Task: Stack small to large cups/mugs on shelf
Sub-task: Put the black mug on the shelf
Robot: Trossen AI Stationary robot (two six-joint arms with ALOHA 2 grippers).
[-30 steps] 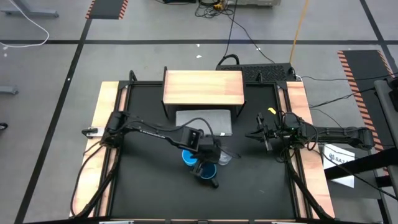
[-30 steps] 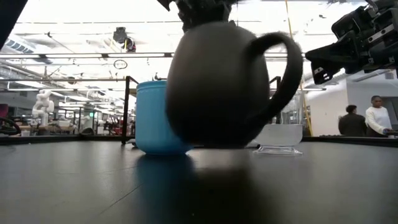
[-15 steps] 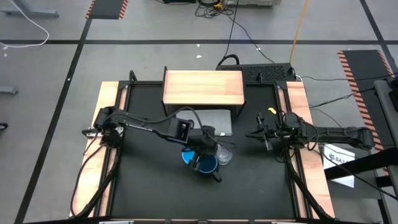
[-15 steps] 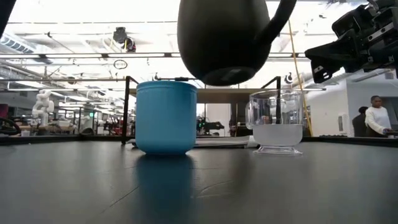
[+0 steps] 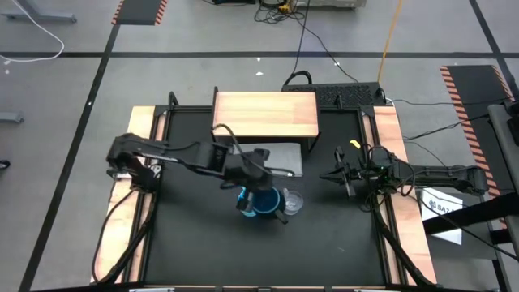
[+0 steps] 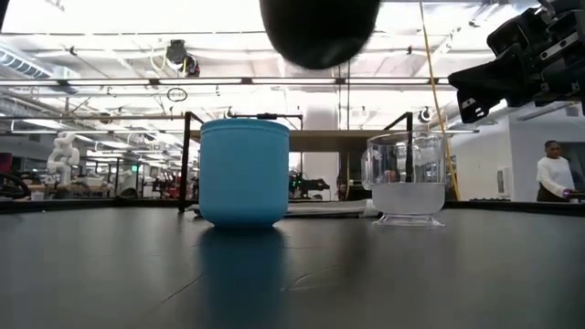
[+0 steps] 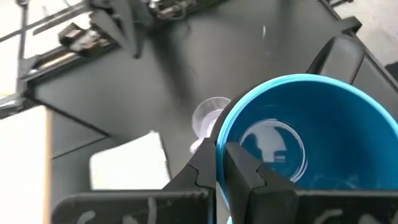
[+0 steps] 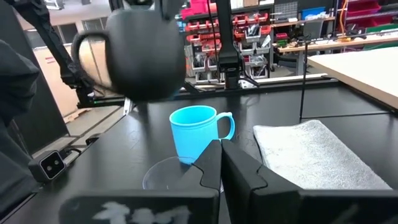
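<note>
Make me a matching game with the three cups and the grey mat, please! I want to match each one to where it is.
Things:
1. dark navy mug
2. light-blue mug
3. clear cup
4. grey mat

Places:
A. lying flat on the table beside the shelf
B. standing on the table, see-through
C. up in the air, held by the left end effector
D. standing on the table, its handle showing in the right wrist view

Pairs: 1-C, 2-D, 3-B, 4-A
</note>
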